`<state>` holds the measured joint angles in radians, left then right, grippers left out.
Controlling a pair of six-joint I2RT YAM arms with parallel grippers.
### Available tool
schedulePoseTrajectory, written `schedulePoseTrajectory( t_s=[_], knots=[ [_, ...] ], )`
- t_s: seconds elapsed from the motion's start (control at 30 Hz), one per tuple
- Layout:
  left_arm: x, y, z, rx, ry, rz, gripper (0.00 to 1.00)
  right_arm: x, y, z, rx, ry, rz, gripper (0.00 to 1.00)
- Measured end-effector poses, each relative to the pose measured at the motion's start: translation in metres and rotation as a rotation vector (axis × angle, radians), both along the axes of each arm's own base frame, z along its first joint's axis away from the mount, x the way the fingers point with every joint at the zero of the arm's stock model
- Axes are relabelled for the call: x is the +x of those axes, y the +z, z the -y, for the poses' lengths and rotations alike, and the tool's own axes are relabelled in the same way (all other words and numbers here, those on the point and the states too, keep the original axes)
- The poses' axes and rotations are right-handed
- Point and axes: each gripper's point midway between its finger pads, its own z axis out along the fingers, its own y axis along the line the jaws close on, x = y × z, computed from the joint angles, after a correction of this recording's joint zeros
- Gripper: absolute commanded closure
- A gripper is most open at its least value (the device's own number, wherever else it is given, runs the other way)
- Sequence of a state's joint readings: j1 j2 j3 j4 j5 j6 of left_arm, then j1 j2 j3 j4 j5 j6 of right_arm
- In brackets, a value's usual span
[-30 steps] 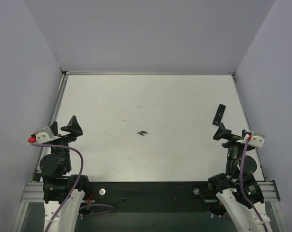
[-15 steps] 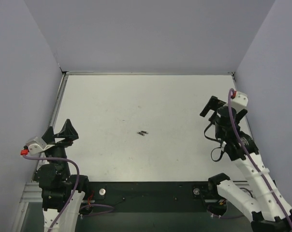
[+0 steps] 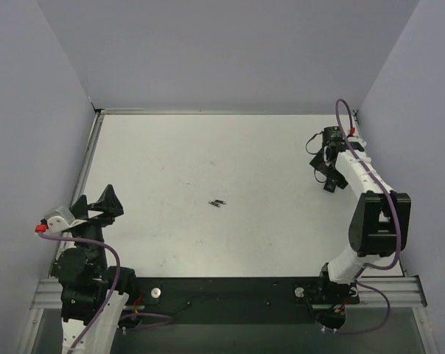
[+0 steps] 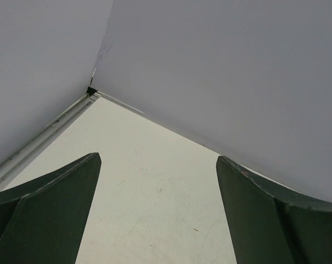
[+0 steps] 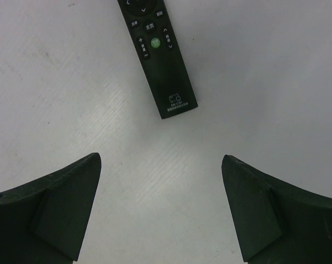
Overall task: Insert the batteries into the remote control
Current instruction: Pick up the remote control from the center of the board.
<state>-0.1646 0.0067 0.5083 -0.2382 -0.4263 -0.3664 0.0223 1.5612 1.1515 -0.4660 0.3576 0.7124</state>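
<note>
The remote control [image 5: 158,55] is a slim black bar lying face up on the table, a green button showing on its face. In the top view only its near end [image 3: 330,185] shows at the far right, under my right gripper [image 3: 326,164]. That gripper [image 5: 160,159] is open and empty, pointing down just short of the remote's end, with nothing between its fingers. The two batteries [image 3: 219,203] are tiny dark cylinders lying side by side at mid table. My left gripper [image 3: 95,200] is open and empty at the near left, and its wrist view [image 4: 158,158] shows only bare table and walls.
The white table [image 3: 208,155] is enclosed by grey walls [image 3: 230,51] at the back and both sides. The back left corner [image 4: 92,91] shows in the left wrist view. The remote lies close to the right wall.
My right arm has come down from its folded pose and reached out to the far right, over the remote. My left arm has drawn back slightly. Batteries and remote have not moved.
</note>
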Motion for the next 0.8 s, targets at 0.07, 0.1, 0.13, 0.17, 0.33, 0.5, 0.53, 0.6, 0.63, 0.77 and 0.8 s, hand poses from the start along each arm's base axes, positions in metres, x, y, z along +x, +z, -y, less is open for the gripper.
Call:
schedulePoseTrajectory(
  t_s=[0.07, 0.1, 0.13, 0.17, 0.33, 0.5, 0.53, 0.6, 0.63, 0.77, 0.8],
  knots=[
    [0.000, -0.001, 0.000, 0.001, -0.002, -0.002, 0.03, 0.013, -0.013, 0.008, 0.031, -0.016, -0.040, 0.21],
    [0.000, -0.001, 0.001, 0.001, -0.004, -0.003, 0.03, 0.017, -0.019, 0.012, 0.042, -0.025, -0.057, 0.21],
    [0.000, -0.001, 0.001, 0.001, -0.004, -0.004, 0.03, 0.021, -0.026, 0.016, 0.054, -0.027, -0.079, 0.22],
    [0.000, -0.001, 0.001, 0.002, -0.005, -0.004, 0.03, 0.024, -0.033, 0.020, 0.066, -0.027, -0.098, 0.24],
    [0.001, -0.001, 0.003, 0.007, -0.016, -0.005, 0.03, 0.024, -0.060, 0.036, 0.117, -0.025, -0.187, 0.31],
    [0.001, -0.001, 0.005, 0.012, -0.026, -0.004, 0.03, 0.030, -0.075, 0.041, 0.180, 0.013, -0.228, 0.31],
    [0.001, -0.001, 0.005, 0.013, -0.028, -0.004, 0.03, 0.030, -0.077, 0.041, 0.189, 0.021, -0.236, 0.33],
    [0.001, -0.001, 0.006, 0.016, -0.032, -0.004, 0.03, 0.032, -0.082, 0.040, 0.206, 0.041, -0.249, 0.37],
    [0.001, 0.000, 0.006, 0.017, -0.035, -0.004, 0.03, 0.033, -0.085, 0.040, 0.214, 0.051, -0.255, 0.40],
    [0.001, 0.000, 0.008, 0.019, -0.042, -0.003, 0.02, 0.036, -0.095, 0.034, 0.246, 0.083, -0.278, 0.52],
    [0.001, 0.000, 0.008, 0.020, -0.044, -0.003, 0.03, 0.037, -0.095, 0.033, 0.250, 0.089, -0.277, 0.55]
  ],
)
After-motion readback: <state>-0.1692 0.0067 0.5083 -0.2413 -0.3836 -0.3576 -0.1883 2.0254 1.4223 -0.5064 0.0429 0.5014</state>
